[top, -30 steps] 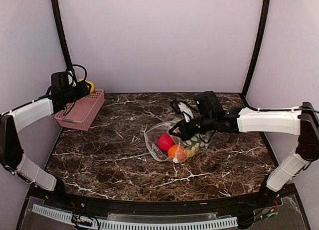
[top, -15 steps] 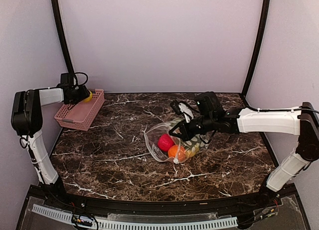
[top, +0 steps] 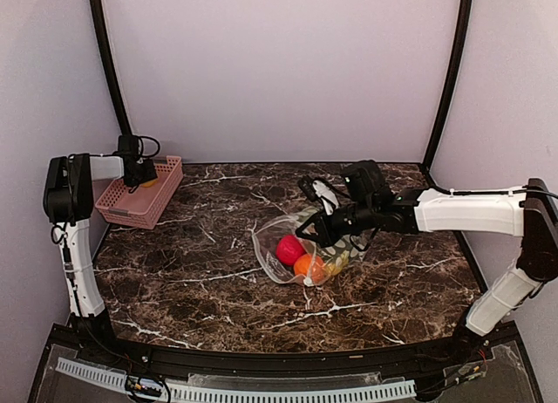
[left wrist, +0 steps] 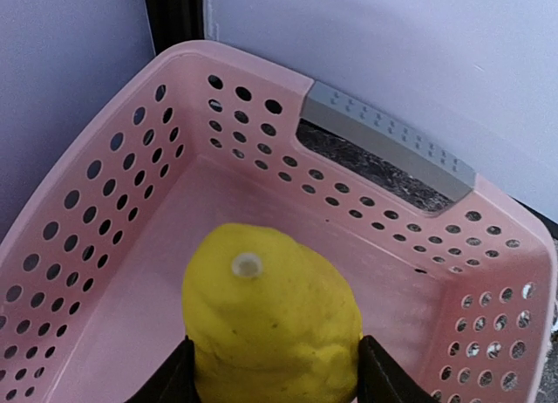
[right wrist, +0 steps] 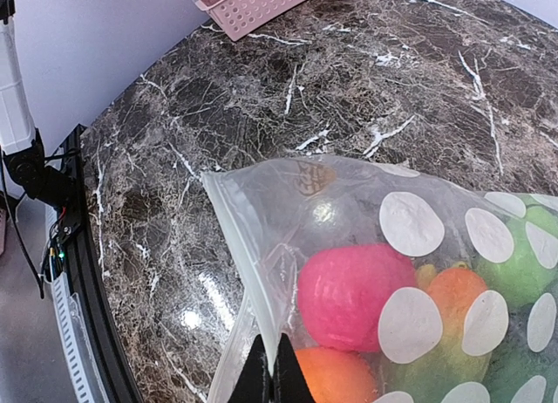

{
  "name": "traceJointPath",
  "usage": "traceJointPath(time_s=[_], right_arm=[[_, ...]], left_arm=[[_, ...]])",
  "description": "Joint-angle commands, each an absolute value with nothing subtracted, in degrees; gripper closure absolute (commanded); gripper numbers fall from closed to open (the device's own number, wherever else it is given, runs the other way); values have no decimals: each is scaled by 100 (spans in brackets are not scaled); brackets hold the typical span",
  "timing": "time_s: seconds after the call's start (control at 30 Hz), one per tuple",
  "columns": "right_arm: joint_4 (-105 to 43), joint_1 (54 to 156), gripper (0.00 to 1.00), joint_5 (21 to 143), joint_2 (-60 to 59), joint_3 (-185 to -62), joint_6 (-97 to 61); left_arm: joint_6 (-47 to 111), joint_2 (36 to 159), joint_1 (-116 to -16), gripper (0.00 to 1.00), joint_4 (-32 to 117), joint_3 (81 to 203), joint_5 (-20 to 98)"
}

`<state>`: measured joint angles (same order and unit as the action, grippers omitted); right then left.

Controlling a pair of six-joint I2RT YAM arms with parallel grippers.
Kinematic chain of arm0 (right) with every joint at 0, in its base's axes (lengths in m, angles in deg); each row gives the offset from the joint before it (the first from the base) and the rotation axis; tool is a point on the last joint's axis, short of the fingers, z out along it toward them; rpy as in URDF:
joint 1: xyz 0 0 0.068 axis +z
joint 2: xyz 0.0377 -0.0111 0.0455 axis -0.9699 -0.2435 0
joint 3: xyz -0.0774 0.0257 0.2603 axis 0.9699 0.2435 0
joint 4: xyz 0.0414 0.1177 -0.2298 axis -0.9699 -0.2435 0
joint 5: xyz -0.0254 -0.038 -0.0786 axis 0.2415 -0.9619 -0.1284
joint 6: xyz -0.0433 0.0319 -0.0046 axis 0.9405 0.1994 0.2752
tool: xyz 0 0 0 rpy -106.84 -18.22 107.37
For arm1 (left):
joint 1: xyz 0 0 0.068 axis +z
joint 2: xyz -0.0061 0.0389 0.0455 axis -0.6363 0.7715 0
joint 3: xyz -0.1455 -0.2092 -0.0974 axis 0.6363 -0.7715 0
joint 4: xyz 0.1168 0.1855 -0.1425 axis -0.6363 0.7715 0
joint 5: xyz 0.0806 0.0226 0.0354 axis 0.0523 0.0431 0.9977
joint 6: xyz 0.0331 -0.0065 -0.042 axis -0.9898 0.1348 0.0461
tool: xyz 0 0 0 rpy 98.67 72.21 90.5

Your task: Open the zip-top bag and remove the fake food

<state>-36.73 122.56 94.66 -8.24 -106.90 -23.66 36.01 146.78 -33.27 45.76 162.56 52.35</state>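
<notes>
The zip-top bag [top: 301, 244] lies mid-table, clear with pale dots on green, its mouth edge [right wrist: 248, 246] lifted. My right gripper [right wrist: 277, 372] is shut, pinching that edge. Inside the bag sit a magenta ball [right wrist: 353, 294], an orange ball [right wrist: 336, 379] and green pieces [right wrist: 523, 272] of fake food. My left gripper [left wrist: 272, 379] is shut on a yellow lemon-shaped fruit [left wrist: 270, 320], a black finger [left wrist: 170, 384] on each side of it. It hangs over the inside of the pink basket [left wrist: 253, 63]. In the top view this gripper [top: 142, 178] points down at the basket's far end.
The pink slotted basket [top: 144, 201] stands at the back left against the wall, with a grey handle insert [left wrist: 388, 141] on its far rim. Black frame posts [top: 109, 71] rise at both back corners. Dark marble table [top: 200, 272] surrounds the bag.
My left arm has folded back and swung its gripper, still holding the yellow fruit, down over the basket's far end. The right gripper and bag have not moved.
</notes>
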Motion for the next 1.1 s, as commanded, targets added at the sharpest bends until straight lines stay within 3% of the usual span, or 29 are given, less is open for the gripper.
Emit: traceJointPath(time_s=[0.0,0.27,0.4,0.5,0.6,0.8,1.07], right_arm=[[-3591,12205,100,9558,-976,-10797,-2273],[-3642,12201,100,9555,-1048,-10896,-2264],[-3672,12196,100,9551,-1096,-10951,-2252],[-3670,12192,100,9551,-1099,-10989,-2237],[-3633,12188,100,9555,-1087,-11003,-2237],[-3472,12181,100,9577,-1057,-10894,-2275],[-3292,12179,100,9592,-1052,-10777,-2264]], left_arm=[[3186,14831,-3239,59,4488,16513,5676],[2899,15135,-3207,54,4445,16729,5883],[3001,15244,-3162,38,4637,16933,5878],[3006,15245,-3159,19,4782,17061,5817],[2990,15173,-3161,9,4935,17144,5727],[3022,14646,-3169,2,5101,16996,5617],[3446,13608,-3188,1,5664,16671,5983]])
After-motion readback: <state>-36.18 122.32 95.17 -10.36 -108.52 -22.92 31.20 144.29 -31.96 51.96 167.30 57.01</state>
